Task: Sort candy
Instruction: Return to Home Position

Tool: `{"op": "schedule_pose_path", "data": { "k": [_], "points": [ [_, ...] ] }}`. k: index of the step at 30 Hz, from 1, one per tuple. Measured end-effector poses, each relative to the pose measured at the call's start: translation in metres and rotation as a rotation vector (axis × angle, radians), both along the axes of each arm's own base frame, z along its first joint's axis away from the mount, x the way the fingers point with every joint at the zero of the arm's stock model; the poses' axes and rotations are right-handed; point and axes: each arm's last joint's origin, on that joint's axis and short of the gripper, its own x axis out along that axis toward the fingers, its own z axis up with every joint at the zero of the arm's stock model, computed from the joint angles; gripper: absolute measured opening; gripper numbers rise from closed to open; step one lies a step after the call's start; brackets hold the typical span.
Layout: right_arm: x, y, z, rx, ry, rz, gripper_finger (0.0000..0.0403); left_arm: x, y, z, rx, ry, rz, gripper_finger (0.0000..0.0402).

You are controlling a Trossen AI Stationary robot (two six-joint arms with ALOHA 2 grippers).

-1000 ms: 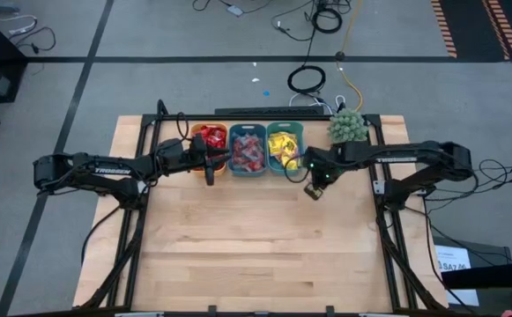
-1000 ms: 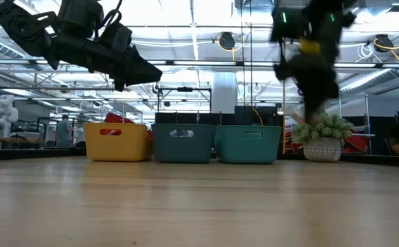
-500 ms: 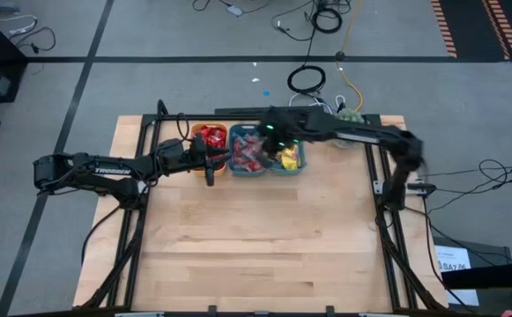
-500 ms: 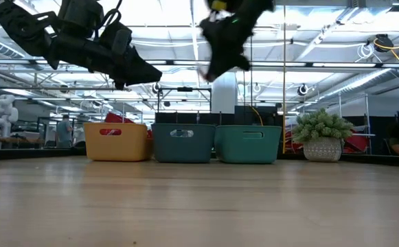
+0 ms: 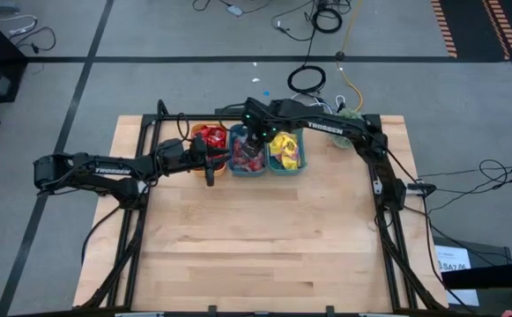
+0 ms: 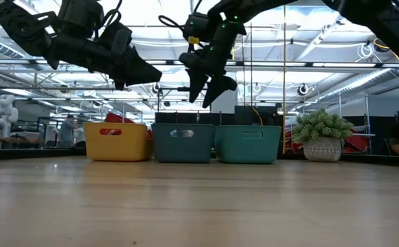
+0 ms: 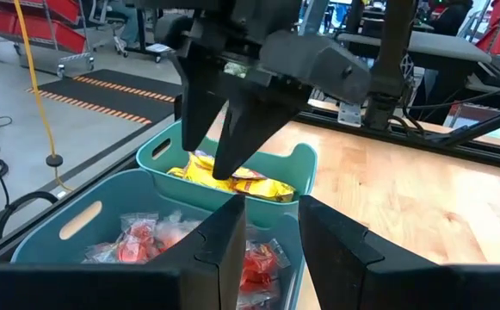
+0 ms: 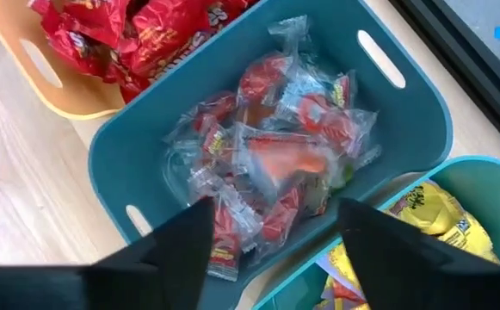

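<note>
Three bins stand in one row at the far edge of the table (image 5: 256, 246), walls touching or nearly so: orange bin (image 6: 117, 145), blue bin (image 6: 183, 145), teal bin (image 6: 248, 145). A plant (image 6: 323, 130) sits past the teal bin, near the far right corner and apart from it.

Red candy (image 8: 138, 34) is heaped in the orange bin. Clear-wrapped candy (image 8: 275, 146) with red inside fills the blue bin. Yellow candy (image 7: 232, 176) lies in the teal bin.

Right arm (image 5: 344, 130) reaches in from the right edge, crossing above the plant and the teal bin. Right gripper (image 8: 275, 207) hangs over the blue bin, pointing down. Its fingers (image 7: 200, 103) are spread wide with nothing between them. From table height, clear air shows between the fingertips and the bin rims.

Left arm (image 5: 97, 167) lies along the left side, at about the depth of the bin row. Left gripper (image 7: 271, 207) is at the near side of the row, about where the orange and blue bins meet, and well above their rims. Its fingers (image 7: 232, 250) are parted by a narrow gap and hold nothing. The two grippers are near each other but not touching.

Bare wood runs from the bin fronts to the near edge and out to both side edges. Dark frame rails border the left and right sides.
</note>
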Motion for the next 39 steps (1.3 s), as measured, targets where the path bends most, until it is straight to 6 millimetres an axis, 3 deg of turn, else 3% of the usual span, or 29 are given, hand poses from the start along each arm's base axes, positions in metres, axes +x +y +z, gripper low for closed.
{"op": "schedule_pose_path", "data": {
  "k": [7,16,23,27,30,35,39],
  "points": [
    [-0.003,0.002,0.008,-0.004,-0.020,-0.005,0.0308,0.000,0.000,0.000,0.000,0.000,-0.002,0.0118],
    [-0.004,0.003,0.009,-0.017,-0.008,0.023,0.0320,0.000,0.000,0.002,-0.037,-0.025,-0.005,0.0118],
    [-0.018,0.039,0.029,-0.074,0.005,0.166,0.0320,-0.018,-0.007,0.021,-0.019,-0.066,-0.048,0.0118],
    [-0.045,0.069,0.032,-0.135,-0.065,0.204,0.0320,-0.043,-0.016,0.030,-0.017,-0.007,-0.040,0.0118],
    [-0.077,0.095,0.027,-0.159,-0.199,0.234,0.0320,-0.062,-0.022,0.036,-0.019,0.006,-0.041,0.0118],
    [-0.142,0.133,-0.004,-0.120,-0.362,0.229,0.0320,-0.089,-0.036,0.036,-0.051,0.040,-0.097,0.0118],
    [-0.186,0.147,-0.021,-0.047,-0.446,0.167,0.0320,-0.100,-0.048,0.018,-0.111,0.001,-0.184,0.0118]
  ]
}}
